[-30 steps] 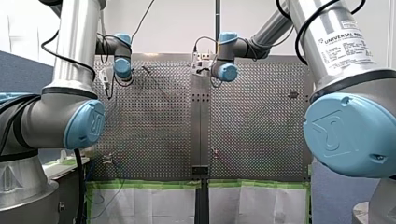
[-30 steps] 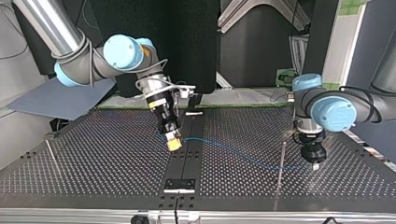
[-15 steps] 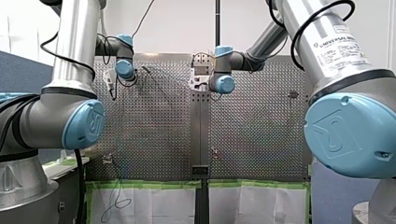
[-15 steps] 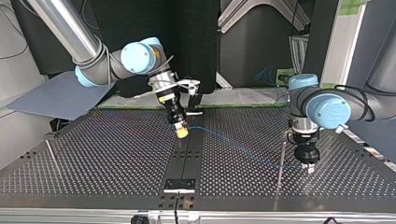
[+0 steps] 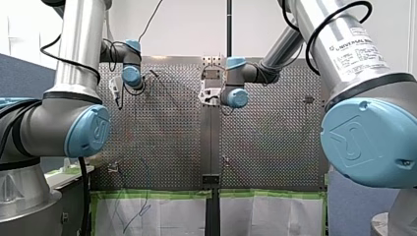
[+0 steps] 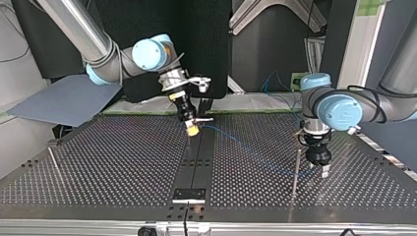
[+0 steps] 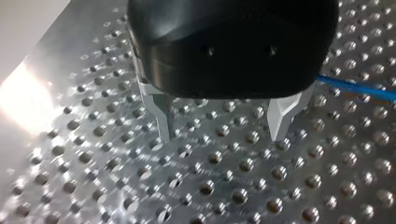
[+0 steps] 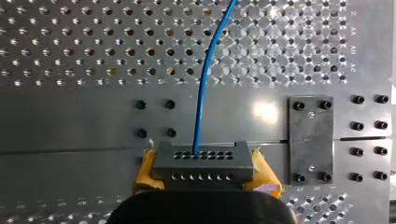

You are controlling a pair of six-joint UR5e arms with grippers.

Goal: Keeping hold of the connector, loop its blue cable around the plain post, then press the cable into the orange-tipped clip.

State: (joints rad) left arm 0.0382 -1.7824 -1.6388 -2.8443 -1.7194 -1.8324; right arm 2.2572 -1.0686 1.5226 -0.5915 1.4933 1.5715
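My right gripper point(image 8: 203, 173) pinches the connector point(image 8: 201, 158), my left gripper point(image 7: 223, 127) is spread and empty, and next the blue cable point(image 8: 201, 93) likely goes round the post point(image 6: 296, 172).

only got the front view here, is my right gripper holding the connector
observer: yes, the right wrist view shows the right gripper shut on the dark connector, with the blue cable leaving ahead of it
operator: does my left gripper have the cable
observer: no, the left gripper is open, with nothing between its metal fingers; the cable passes beside it
operator: any post near it
observer: in the top view a thin metal post stands just beside the left gripper, on the connector's side
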